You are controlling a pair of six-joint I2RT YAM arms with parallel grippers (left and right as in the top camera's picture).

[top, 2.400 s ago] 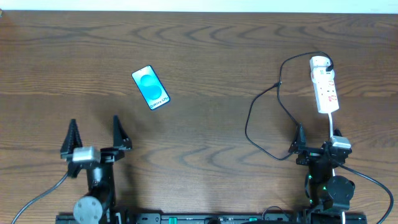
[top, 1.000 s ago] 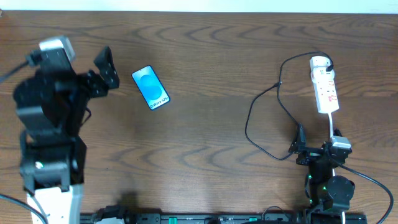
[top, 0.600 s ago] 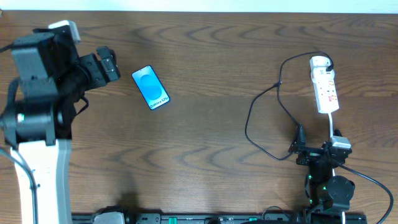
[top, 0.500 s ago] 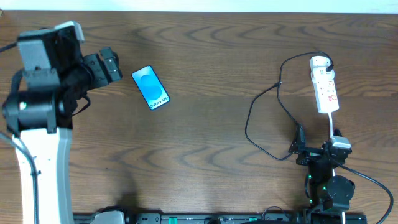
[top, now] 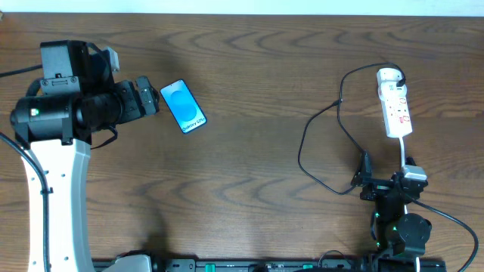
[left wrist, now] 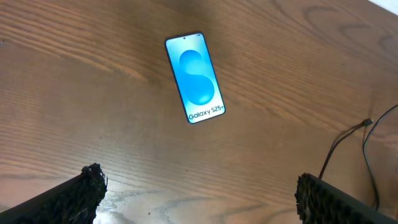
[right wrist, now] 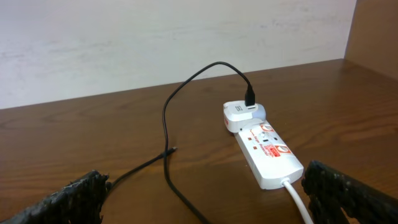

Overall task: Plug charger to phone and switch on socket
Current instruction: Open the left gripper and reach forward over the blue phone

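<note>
The phone [top: 183,106] lies face up at the far left of the table, its blue screen lit; in the left wrist view [left wrist: 194,78] it is ahead of the fingers. My left gripper [top: 150,98] is open and empty, just left of the phone and above the table [left wrist: 199,199]. The socket [top: 395,107] lies at the far right, with a white plug [top: 388,75] at its far end. The black charger cable [top: 302,151] runs from that plug in a loop; its free tip [right wrist: 176,149] rests on the table. My right gripper [top: 384,177] is open and empty, near the socket's front end [right wrist: 205,202].
The socket's white cord [right wrist: 298,199] runs toward my right gripper's right finger. The table's far edge meets a white wall [right wrist: 155,43]. The cable loop [right wrist: 166,124] lies on the wood left of the socket [right wrist: 267,152].
My left arm has swung level from the front left toward the far left, its gripper now pointing at the phone. The right arm, cable and socket have not moved.
</note>
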